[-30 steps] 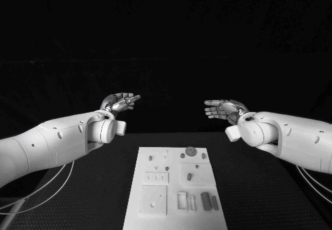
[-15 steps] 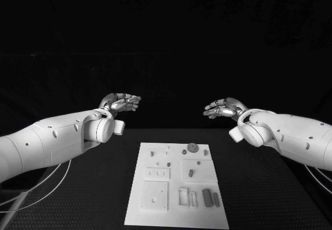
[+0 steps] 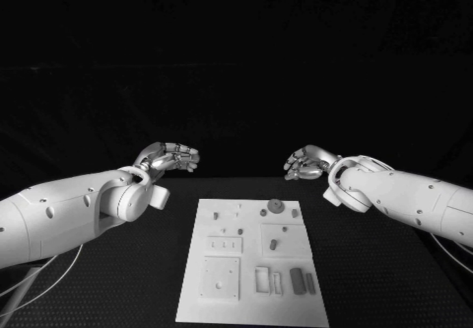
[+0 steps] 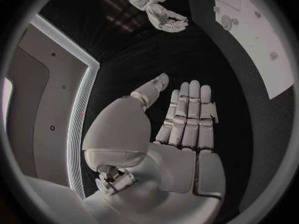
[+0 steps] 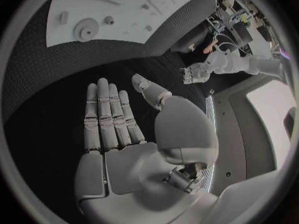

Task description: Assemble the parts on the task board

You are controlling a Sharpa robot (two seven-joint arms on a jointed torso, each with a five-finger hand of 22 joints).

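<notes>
- Both arms are seen lower in the head view than in the two earlier pictures, with the hands brought closer to the far end of the task board [image 3: 251, 263]; the whole picture has also shifted slightly, so part of this is put down to camera movement
- The left robot hand [image 3: 169, 158] is held in the air at centre left of the head view, beyond the board's far left corner; its fingers are partly curled side by side in the left wrist view, thumb apart, and nothing is held
- The right robot hand [image 3: 307, 164] is held in the air at centre right, beyond the board's far right corner; its fingers are likewise partly curled, thumb apart, and nothing is held
- The task board lies flat on the black surface [image 3: 365, 273] at lower centre, between and in front of both hands, touched by neither
- The parts are seen spread over the board: a round part [image 3: 275, 203] near its far edge, upright dark pieces [image 3: 296, 279] near its lower right, small pegs between; none appears displaced
- Assessment: no part has been taken up, and assembly is judged not yet begun
- The lowering is judged an approach toward the board's far end; which part is aimed at cannot be told
</notes>
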